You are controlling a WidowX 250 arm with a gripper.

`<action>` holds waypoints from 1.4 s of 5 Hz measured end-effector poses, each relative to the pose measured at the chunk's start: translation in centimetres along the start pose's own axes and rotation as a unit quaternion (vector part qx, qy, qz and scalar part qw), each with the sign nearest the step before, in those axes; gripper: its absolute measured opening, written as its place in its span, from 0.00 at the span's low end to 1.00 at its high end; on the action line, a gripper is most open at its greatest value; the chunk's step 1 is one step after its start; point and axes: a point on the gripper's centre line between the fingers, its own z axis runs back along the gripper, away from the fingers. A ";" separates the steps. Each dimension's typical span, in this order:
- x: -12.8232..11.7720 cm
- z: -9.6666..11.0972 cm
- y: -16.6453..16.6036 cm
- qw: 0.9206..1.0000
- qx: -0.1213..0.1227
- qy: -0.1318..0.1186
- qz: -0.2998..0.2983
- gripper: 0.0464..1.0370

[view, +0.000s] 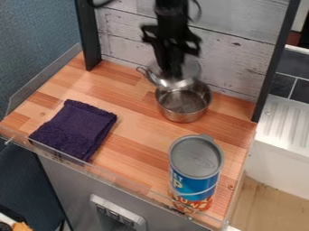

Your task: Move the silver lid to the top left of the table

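At the top centre hangs the black gripper [172, 74], its narrow lower end over the back rim of the metal pot [184, 106]. It is shut on the silver lid [192, 68], whose shiny round surface shows on both sides of the fingers. The lid is tilted above the pot's back side, leaving the pot's inside visible from the front. The black fingers cover the lid's middle and its knob. A curved metal handle shows just left of the gripper; I cannot tell which piece it belongs to.
A folded dark purple cloth [76, 130] lies on the left of the wooden table [129, 153]. A tall blue can [195, 171] stands at the front right. Whitewashed boards and two dark posts border the back, and a clear low edge runs along the left and front.
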 end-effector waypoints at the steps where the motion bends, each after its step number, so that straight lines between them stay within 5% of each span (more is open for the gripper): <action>1: -1.8 -0.1 4.9 0.997 0.026 0.018 0.070 0.23; 3: -5.2 -1.5 12.3 0.985 0.069 0.051 0.152 0.23; 5: -6.9 -4.6 14.8 0.975 0.088 0.091 0.181 0.23; 7: -6.5 -6.2 16.1 0.970 0.096 0.095 0.201 0.23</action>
